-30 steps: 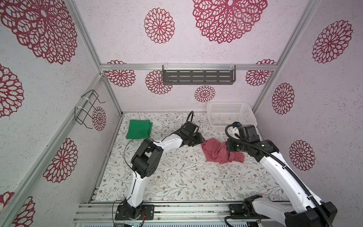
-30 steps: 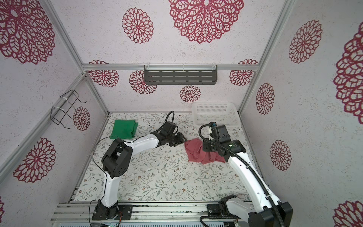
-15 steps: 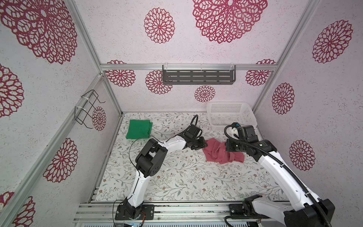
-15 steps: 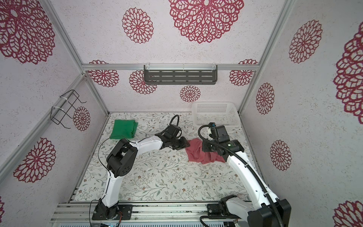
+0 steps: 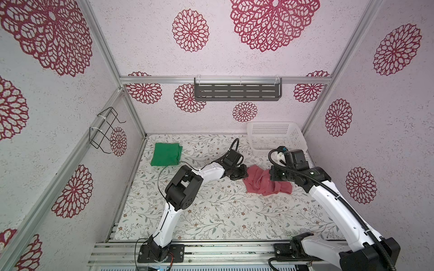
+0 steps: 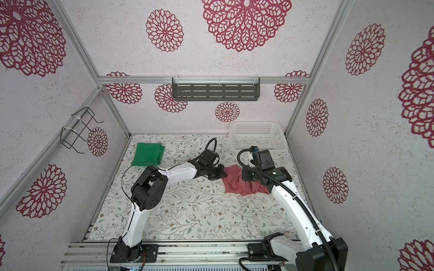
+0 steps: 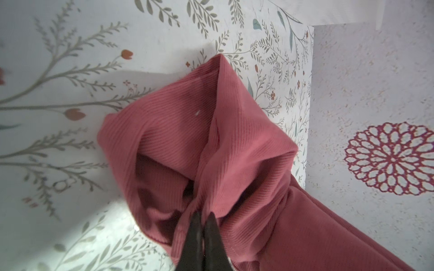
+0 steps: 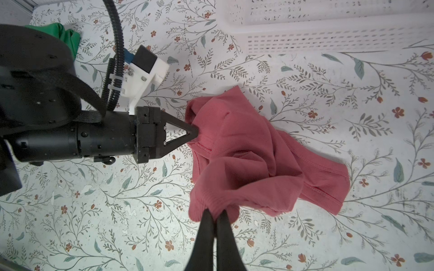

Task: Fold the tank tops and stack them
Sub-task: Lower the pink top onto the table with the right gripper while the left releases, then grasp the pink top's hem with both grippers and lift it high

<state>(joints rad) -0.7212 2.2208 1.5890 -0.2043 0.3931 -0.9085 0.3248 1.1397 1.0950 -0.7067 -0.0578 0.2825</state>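
With both arms on the same garment, it all comes down to how those two grips sit against each other. The left pincer (image 8: pixel 196 132) is pressed together on a hem at the left end of the red tank top (image 5: pixel 260 185), its tips pointing across the worktop (image 5: pixel 211 211) toward the right wall. The right pincer (image 8: pixel 215 215) is clamped on a bunched fold of the same cloth, close to the other grip, with only a short slack hump between them.

The red tank top lies crumpled on the right half of the worktop, just in front of the white basket (image 5: pixel 274 138). Its long axis runs left to right, and a tail trails out past the right pincer under that arm. So most of the fabric sits on the right arm's side, not between the grips.

My read is that the next move is to pull the two grips apart along that axis and open it flat. The green tank top (image 5: pixel 166 154) waits folded in the far left corner, well apart, much nearer the left arm.
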